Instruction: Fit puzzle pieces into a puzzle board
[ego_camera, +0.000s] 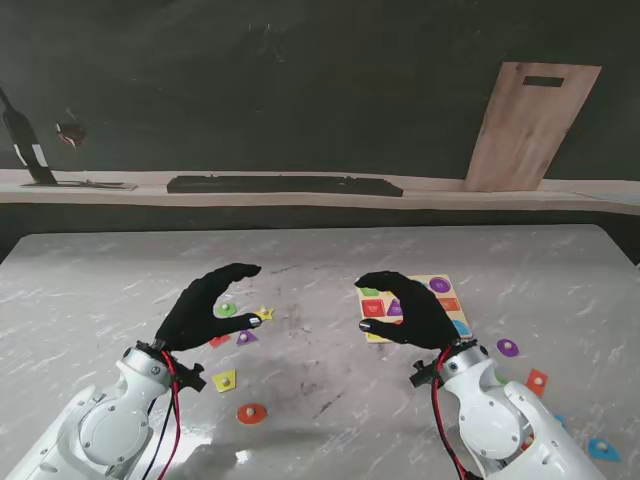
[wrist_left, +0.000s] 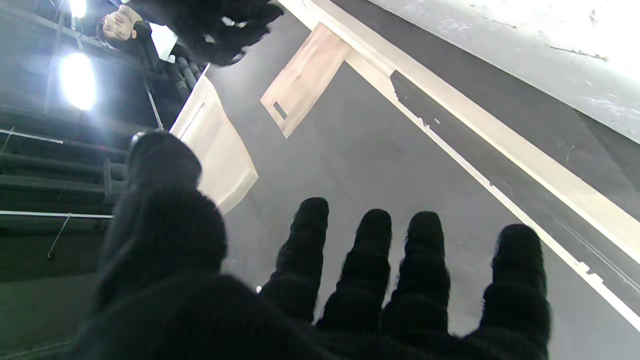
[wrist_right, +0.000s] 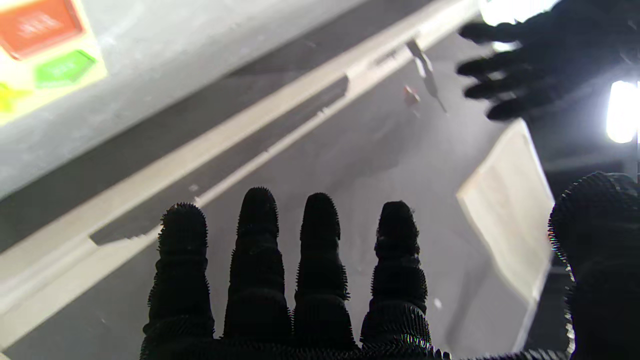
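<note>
The puzzle board (ego_camera: 443, 300) is lying flat on the marble table (ego_camera: 560, 280), a little right of centre and partly hidden under the right hand (ego_camera: 405, 305). Several slots are still empty in it: a purple round one (ego_camera: 439, 285) at the far corner, a red square one (ego_camera: 373, 308), a green one (ego_camera: 370, 292) and an orange one (ego_camera: 449, 304) showing around the glove, so I judge the job to be only at its start. Loose pieces are still waiting on both sides. Near the left hand (ego_camera: 208, 308) a green round piece (ego_camera: 227, 309), a yellow star (ego_camera: 264, 314), a purple triangle (ego_camera: 246, 337), a red piece (ego_camera: 219, 340), a yellow piece (ego_camera: 225, 380) and an orange disc (ego_camera: 251, 413) are lying scattered; to the right of the board a purple disc (ego_camera: 508, 347), an orange piece (ego_camera: 537, 381) and a blue piece (ego_camera: 602, 449) are lying apart from it. Both gloved hands are hovering with fingers spread and thumbs apart, grasping nothing; the wrist views are showing bare palms with clear gaps between the fingers (wrist_left: 372, 260) of the left and the fingers (wrist_right: 320, 260) of the right. How many slots are remaining open under the right hand cannot be told. At least nine pieces are looking left to fit, which suggests all or nearly all the work is remaining.
</note>
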